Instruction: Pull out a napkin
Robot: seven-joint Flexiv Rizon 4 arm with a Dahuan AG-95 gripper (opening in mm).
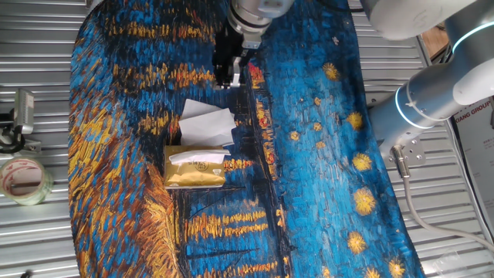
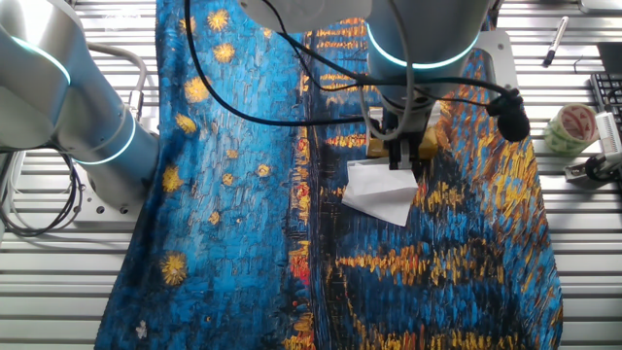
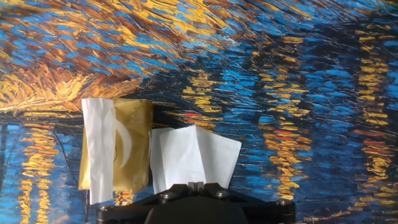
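The napkin [image 1: 207,123] was seen lying loose and slightly crumpled on the painted cloth [image 1: 324,154] covering the desk, just beside the gold tissue packet [image 1: 194,171], from whose slot another white sheet [image 1: 197,157] protruded. The end effector [image 1: 228,77] was held above the cloth, raised clear of the napkin. No paper was seen between its fingers, so it was judged to be empty; in the hand view the fingers were shown closed together.

The task was judged to be largely done, with a sheet already out of the packet. The remaining risks were judged to be small. If the end effector were brought low again, the light napkin could be brushed aside or dragged across the cloth, or the packet could be knocked out of place. The protruding sheet could also be caught and torn by a careless pass.
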